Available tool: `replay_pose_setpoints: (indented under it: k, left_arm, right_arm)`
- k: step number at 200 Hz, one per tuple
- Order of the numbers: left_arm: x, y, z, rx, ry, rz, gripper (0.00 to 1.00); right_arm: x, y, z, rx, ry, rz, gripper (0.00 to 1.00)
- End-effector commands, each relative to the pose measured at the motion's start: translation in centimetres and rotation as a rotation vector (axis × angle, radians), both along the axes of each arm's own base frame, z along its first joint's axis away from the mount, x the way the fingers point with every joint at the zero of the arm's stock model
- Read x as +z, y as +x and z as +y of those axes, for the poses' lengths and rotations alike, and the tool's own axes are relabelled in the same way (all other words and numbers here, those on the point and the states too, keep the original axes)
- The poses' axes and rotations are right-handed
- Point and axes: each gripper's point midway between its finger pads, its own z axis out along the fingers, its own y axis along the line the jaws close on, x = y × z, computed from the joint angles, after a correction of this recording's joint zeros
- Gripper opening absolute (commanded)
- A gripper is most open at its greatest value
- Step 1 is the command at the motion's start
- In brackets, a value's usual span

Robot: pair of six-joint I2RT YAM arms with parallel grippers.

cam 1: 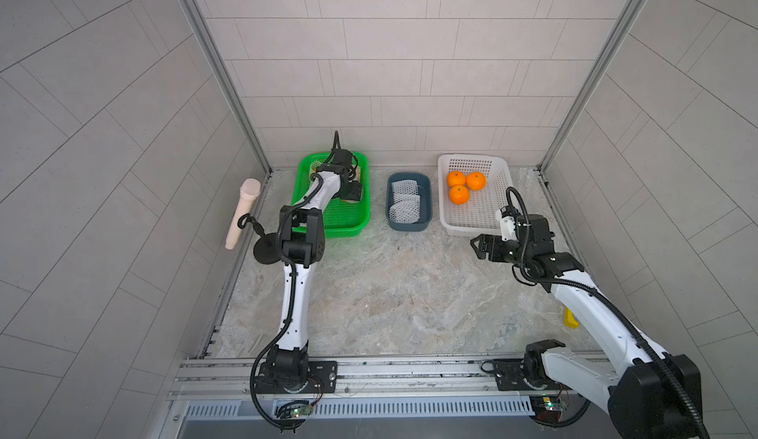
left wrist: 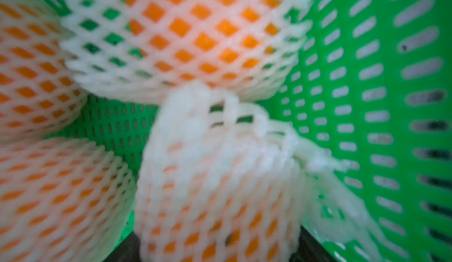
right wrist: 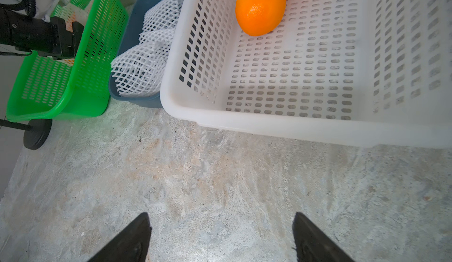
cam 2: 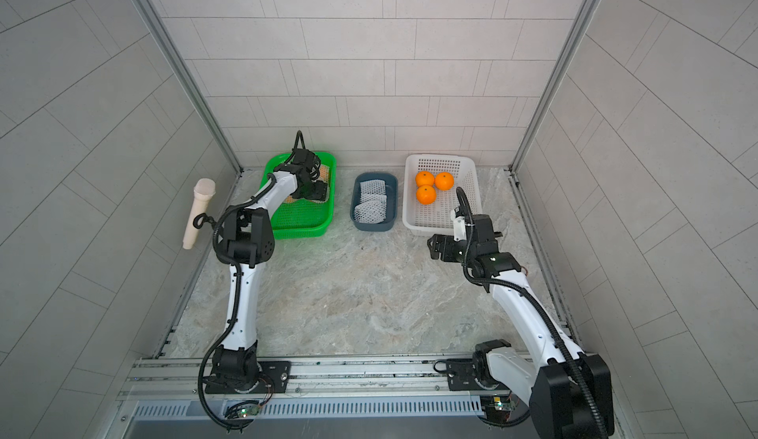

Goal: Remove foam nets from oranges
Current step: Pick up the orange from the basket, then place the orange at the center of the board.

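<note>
Foam-netted orange (left wrist: 215, 199) just before left gripper (cam 1: 353, 195)

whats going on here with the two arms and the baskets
The left gripper is down in the green basket, right at a netted orange, one of four wrapped ones visible there; whether it grips yet is unclear. Three bare oranges lie in the white basket, and stripped foam nets are piled in the blue tub. The right gripper hangs open and empty above the table, near the white basket.
</note>
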Motion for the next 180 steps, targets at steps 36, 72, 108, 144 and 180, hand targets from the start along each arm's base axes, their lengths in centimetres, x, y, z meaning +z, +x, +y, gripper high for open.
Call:
replay_pose_setpoints:
  k: [36,72,108,144,180]
  left_arm:
    - [7.0,-1.5,0.9,0.049,-0.017,-0.117,0.69]
    - [8.8,-3.4,1.5,0.080,-0.006,-0.118,0.67]
    - [11.1,-6.1,1.6,0.101,-0.025,-0.129,0.67]
    - [13.2,-10.0,0.4,0.097,-0.051,-0.161,0.66]
    - [15.1,-14.9,-2.8,0.042,-0.066,-0.228,0.66]
  right_arm:
    - [0.6,-0.4,0.0,0.007,-0.009,-0.031,0.92]
    - [0.6,-0.5,0.0,0.008,-0.005,-0.033,0.92]
    - [0.7,-0.6,0.0,0.007,-0.004,-0.036,0.92]
    - [0.7,-0.5,0.0,0.006,-0.002,-0.039,0.92]
    - [0.7,-0.4,-0.1,0.002,-0.005,-0.040,0.92]
